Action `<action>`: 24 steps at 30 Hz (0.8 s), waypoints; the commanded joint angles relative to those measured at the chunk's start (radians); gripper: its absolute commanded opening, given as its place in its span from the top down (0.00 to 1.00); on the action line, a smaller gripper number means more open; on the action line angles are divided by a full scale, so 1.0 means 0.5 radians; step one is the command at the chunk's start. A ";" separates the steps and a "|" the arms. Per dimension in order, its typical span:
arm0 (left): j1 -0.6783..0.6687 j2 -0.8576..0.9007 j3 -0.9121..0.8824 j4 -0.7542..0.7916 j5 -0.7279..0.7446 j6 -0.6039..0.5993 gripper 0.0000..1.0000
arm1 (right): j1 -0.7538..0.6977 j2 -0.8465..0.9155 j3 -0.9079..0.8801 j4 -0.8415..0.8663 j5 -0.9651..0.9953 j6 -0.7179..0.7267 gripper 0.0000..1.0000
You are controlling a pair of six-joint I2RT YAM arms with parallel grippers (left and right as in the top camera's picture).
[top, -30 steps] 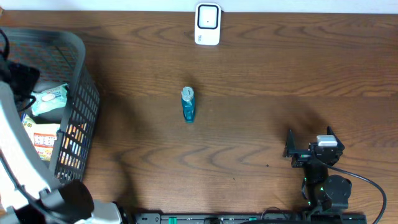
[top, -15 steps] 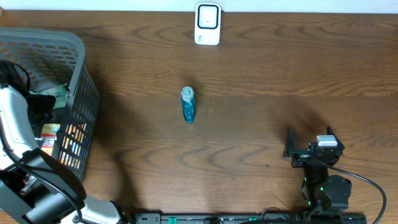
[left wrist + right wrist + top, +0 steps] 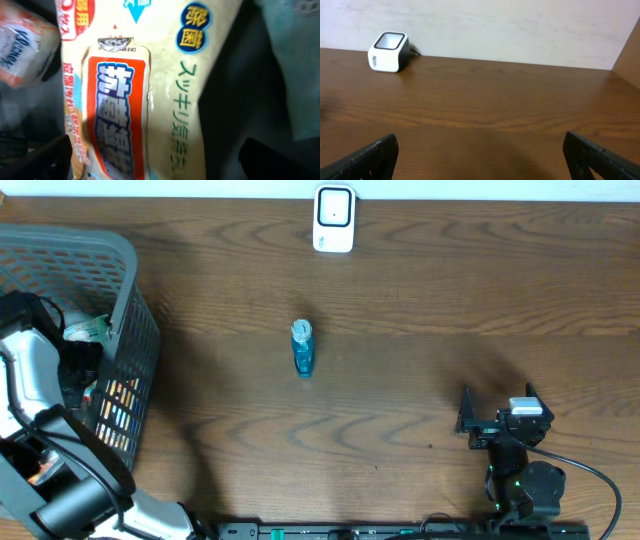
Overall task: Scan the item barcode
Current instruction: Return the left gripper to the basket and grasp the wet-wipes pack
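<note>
Table (image 3: 420,310), left side: grey basket (image 3: 135,300) holds the target, a wipes pack (image 3: 130,100), lying flat right under the left gripper (image 3: 157,162), jaws wide apart, nothing held. Likely a soft film pouch, light and slick (will sag), so I'd pinch across the narrow width by the label. Right gripper (image 3: 482,157) parked, also spread, empty. Scanner (image 3: 334,218) at far edge.

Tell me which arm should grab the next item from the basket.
Left. The left gripper, open, hangs inside the basket, right over a wipes pack. The right gripper, also open and empty, sits across the table from the basket, facing the scanner.
</note>
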 commanded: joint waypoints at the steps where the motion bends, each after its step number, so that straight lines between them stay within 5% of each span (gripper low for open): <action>1: 0.007 0.094 -0.053 -0.003 0.003 0.012 0.05 | 0.014 -0.010 -0.008 0.004 -0.011 -0.018 0.01; 3: 0.007 0.134 -0.079 0.002 0.002 0.012 0.11 | 0.014 -0.010 -0.008 0.004 -0.011 -0.017 0.01; 8: 0.007 0.215 -0.095 -0.031 0.005 0.011 0.67 | 0.014 -0.010 -0.009 0.004 -0.010 -0.017 0.01; 12: 0.007 0.138 -0.033 -0.040 0.076 0.013 0.87 | 0.014 -0.010 -0.009 0.004 -0.011 -0.018 0.01; 24: 0.006 -0.519 0.337 0.006 0.185 -0.008 0.88 | 0.014 -0.010 -0.008 0.003 -0.011 -0.017 0.01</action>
